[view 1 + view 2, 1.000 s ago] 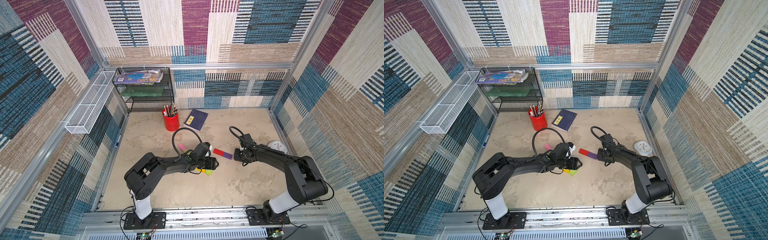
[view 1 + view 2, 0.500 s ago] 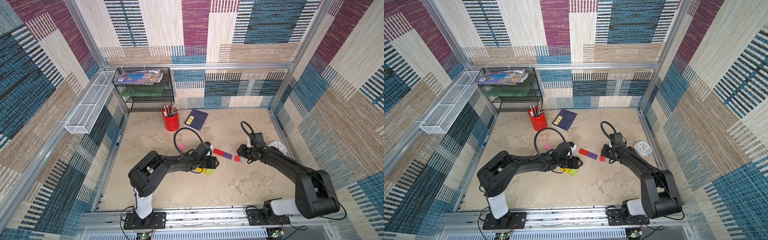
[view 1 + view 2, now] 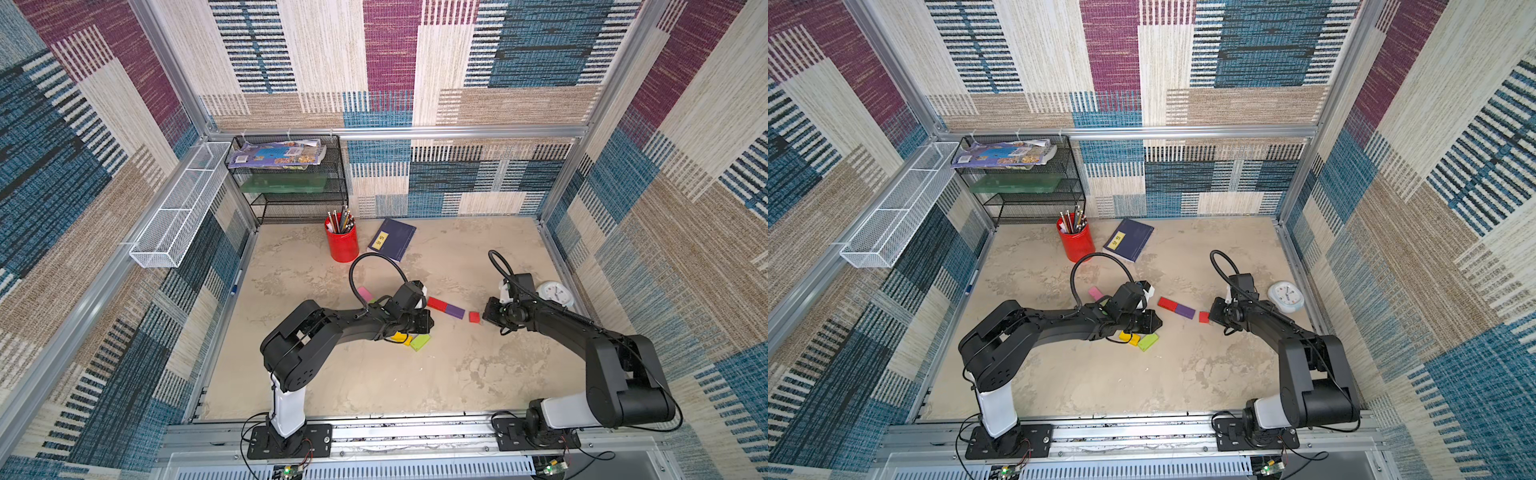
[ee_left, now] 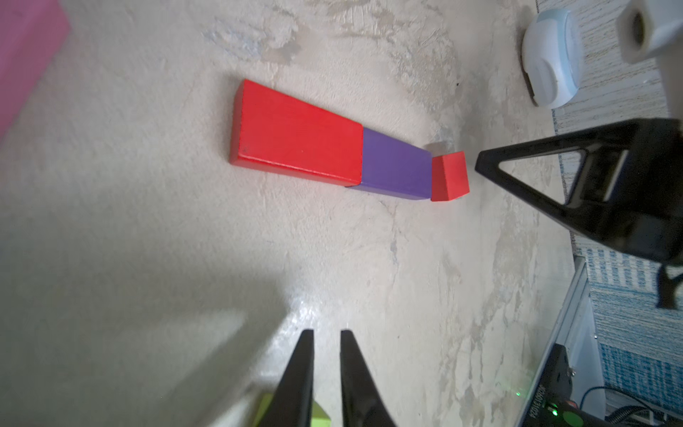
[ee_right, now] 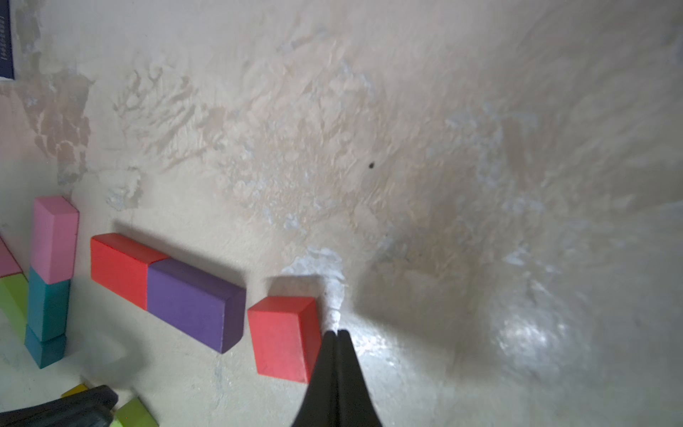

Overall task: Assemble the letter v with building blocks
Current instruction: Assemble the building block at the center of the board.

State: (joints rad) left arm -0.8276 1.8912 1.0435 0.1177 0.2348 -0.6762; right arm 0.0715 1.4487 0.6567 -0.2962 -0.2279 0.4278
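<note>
Since the right claw (image 3: pixel 486 316) sits just right of the small red block (image 3: pixel 474 317) in both top views, the step in hand looks like a sideways nudge. It would close the gap to the purple block (image 3: pixel 455 311), which butts against the long red block (image 3: pixel 437 304) near the middle of the worktop (image 3: pixel 374 382). The left claw (image 3: pixel 1158 323) hangs by the yellow block (image 3: pixel 1129 338) and the lime block (image 3: pixel 1148 341), a little nearer.

From the left wrist, that claw (image 4: pixel 327 332) is released but narrow, with a slit between its tips and nothing in it. It would do best to stay off the row.

From the right wrist, the right claw (image 5: pixel 337 332) is clenched, tips together and empty, beside a corner of the small block's right side; whether it touches cannot be told. The block lies slightly askew. A push at a corner would likely spin it. The tips should move to mid-face, press leftward along the row slowly, and stop at first contact so the purple and red blocks are not shoved.
</note>
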